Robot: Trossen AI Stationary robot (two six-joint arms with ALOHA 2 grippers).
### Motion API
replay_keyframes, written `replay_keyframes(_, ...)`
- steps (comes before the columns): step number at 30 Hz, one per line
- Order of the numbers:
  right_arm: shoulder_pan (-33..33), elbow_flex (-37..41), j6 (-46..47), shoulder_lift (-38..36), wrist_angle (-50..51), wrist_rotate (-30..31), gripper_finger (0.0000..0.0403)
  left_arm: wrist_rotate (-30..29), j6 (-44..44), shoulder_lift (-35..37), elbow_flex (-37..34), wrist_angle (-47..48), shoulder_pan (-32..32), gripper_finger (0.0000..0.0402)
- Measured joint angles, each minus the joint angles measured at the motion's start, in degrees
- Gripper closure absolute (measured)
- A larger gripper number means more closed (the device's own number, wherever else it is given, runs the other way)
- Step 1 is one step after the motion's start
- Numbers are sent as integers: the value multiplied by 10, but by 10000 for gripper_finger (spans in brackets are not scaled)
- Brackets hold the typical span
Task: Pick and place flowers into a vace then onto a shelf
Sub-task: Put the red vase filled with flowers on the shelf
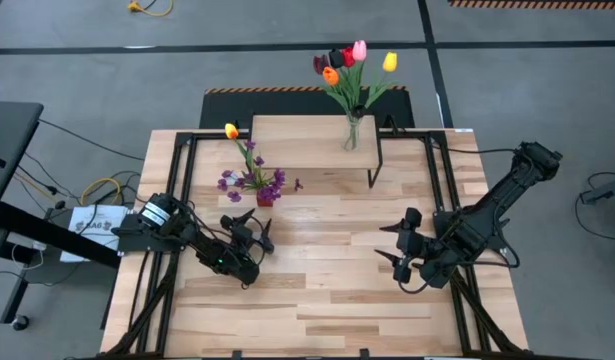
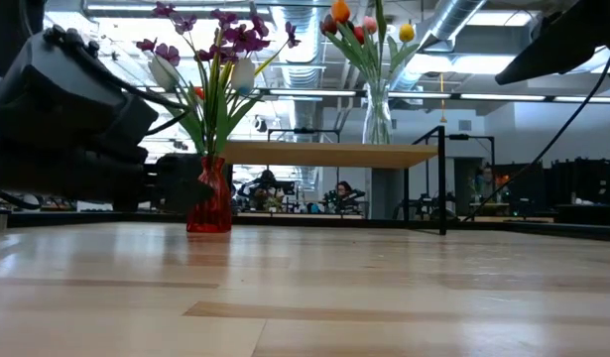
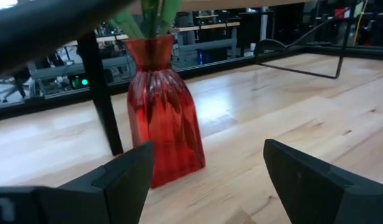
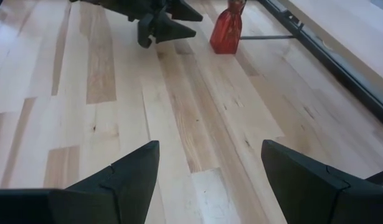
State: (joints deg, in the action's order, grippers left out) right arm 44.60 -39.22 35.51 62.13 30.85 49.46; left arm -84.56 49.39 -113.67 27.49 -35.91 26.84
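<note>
In the high view the left gripper [image 1: 255, 228] sits left of centre, low over the table [image 1: 327, 300]; its fingers [image 3: 126, 180] stand well apart with nothing between them, aimed at a red vase [image 1: 264, 199] that stands on the tabletop just above it in the frame; the gripper is close to the vase but not touching it. That vase holds purple sprigs [image 1: 249, 181] and one orange-yellow tulip [image 1: 231, 131]; in the left wrist view the red vase [image 3: 163, 106] fills the centre-left, green stems rising from its neck.

The shelf [image 1: 307, 140] lies at upper centre of the high view; near its right end stands a clear glass vase [image 1: 352, 133] with the flowers [image 1: 352, 62], tulips in red, pink, orange, yellow and dark maroon, leaning over the far edge.

The right gripper [image 1: 399, 243] rests at centre-right of the high view, fingers spread wide and empty, well apart from both vases; its wrist view shows bare planks between the fingers [image 4: 126, 177], with the red vase [image 4: 228, 29] and left gripper [image 4: 160, 25] at the top of the frame.
</note>
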Motion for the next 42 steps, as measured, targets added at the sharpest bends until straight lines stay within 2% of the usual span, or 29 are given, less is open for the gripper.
replay_keyframes(7, 0, 0, -14, 0, 2, -7, 126, -4, 31, 0, -1, 13, -15, 108)
replay_keyframes(17, 0, 0, -15, 0, 4, -7, 126, 56, -31, 0, 29, 35, -67, 108)
replay_keyframes(21, 0, 0, -16, 0, 5, -12, 126, 32, -58, 0, 38, 36, -57, 108)
replay_keyframes(27, 0, 0, -16, 0, 5, -14, 126, 20, -44, 0, 38, 41, -47, 108)
replay_keyframes(37, 0, 0, -45, 0, 4, -21, 126, 158, 22, 0, 39, 18, -40, 108)
replay_keyframes(42, 0, 0, -56, 0, 4, -23, 126, 173, 25, 0, 40, -27, -15, 108)
